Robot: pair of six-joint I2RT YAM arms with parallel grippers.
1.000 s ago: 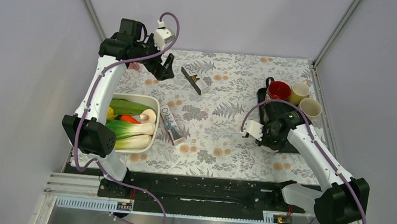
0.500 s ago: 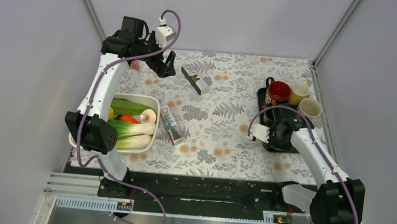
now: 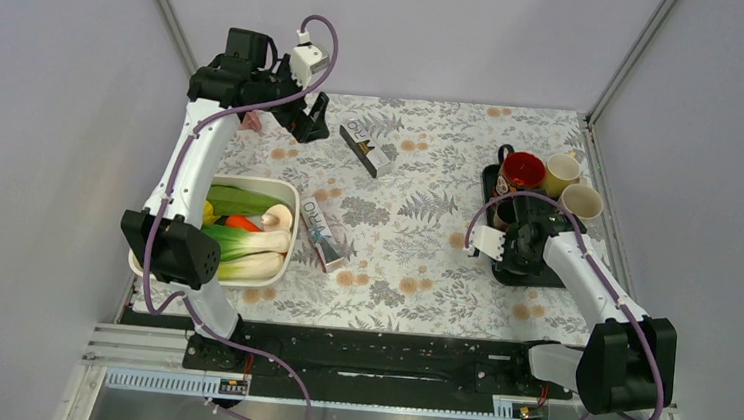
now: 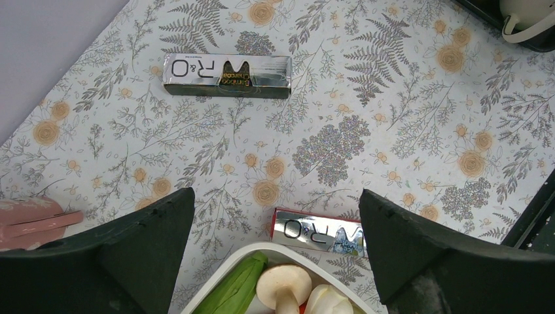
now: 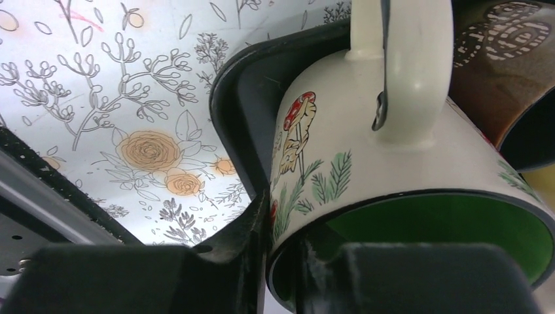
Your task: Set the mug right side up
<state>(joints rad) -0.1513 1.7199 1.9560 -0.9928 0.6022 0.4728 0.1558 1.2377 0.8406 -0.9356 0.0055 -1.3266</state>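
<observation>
- Over the last second my right arm has moved only a little, and its wrist has stayed over the black tray (image 3: 490, 184), at about 3 o'clock on the surface (image 3: 413, 273).
- The right end effector (image 5: 288, 252) is clenched on the rim of the white mushroom-print mug (image 5: 366, 163), with one finger inside the green interior and one outside.
- In the right wrist view the mug is tipped, its mouth toward the camera and its handle up. It hangs over the tray's corner, and I cannot tell whether it touches the tray.
- I judge the turn is underway but not finished. The mug must still be rotated mouth-up and set down.
- A brown patterned mug (image 5: 504, 65) sits just beside the held one, at its 1 o'clock in the wrist view. It is the closest thing to bump.
- A red-lined mug (image 3: 524, 169) and two cream mugs (image 3: 563, 170) crowd the tray's far end, at 12 to 1 o'clock from my wrist.
- The left end effector (image 3: 305, 119) has barely moved. It hovers released at 10 o'clock, well apart from the tray.
- Two silver boxes (image 3: 368, 147) and a white tub (image 3: 250, 182) of vegetables lie left of centre, out of the way.
</observation>
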